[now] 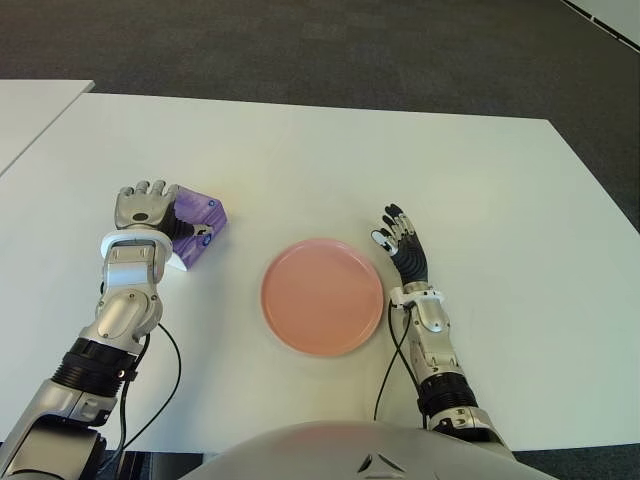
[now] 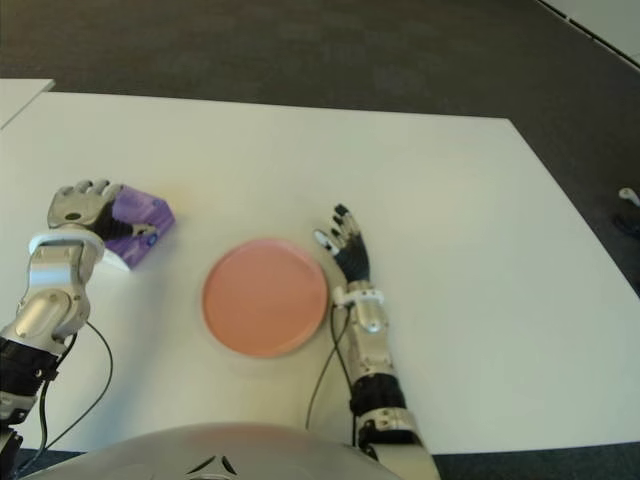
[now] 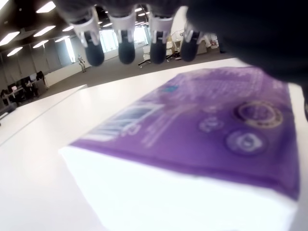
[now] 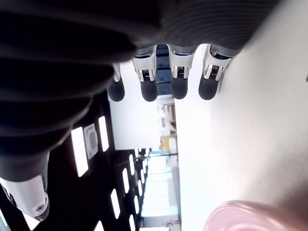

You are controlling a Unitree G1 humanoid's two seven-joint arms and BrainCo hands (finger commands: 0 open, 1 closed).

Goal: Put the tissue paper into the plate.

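Note:
The tissue paper is a purple pack with a white side (image 1: 207, 219), lying on the white table (image 1: 480, 190) left of the plate. My left hand (image 1: 152, 208) reaches over the pack's left end. In the left wrist view its fingertips (image 3: 126, 50) point forward beyond the pack (image 3: 192, 130) with a gap between, and the thumb lies along the side. The pink plate (image 1: 322, 296) sits bare in the middle of the near table. My right hand (image 1: 402, 245) shows just right of the plate's rim, fingers (image 4: 149, 89) stretched out and holding nothing.
A second white table (image 1: 30, 110) stands at the far left with a narrow gap between. Dark carpet (image 1: 350, 50) lies beyond the far edge. Black cables (image 1: 170, 370) hang from both forearms near the front edge.

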